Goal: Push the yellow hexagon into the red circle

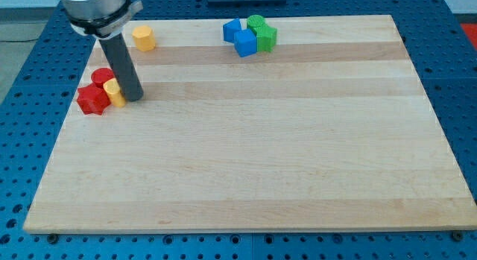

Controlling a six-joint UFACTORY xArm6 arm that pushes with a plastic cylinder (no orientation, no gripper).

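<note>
A small yellow block (pixel 113 91) lies at the view's left, touching a red round block (pixel 102 76) above it and a red star-like block (pixel 91 100) at its left. Its shape is partly hidden by the rod. My tip (pixel 134 97) rests on the board right against this yellow block's right side. A second yellow block (pixel 143 37), six-sided or round, stands alone near the view's top left, just right of the rod's upper part.
A cluster of two blue blocks (pixel 240 36) and two green blocks (pixel 262 33) sits at the view's top centre. The wooden board (pixel 261 156) lies on a blue perforated table; its left edge is close to the red blocks.
</note>
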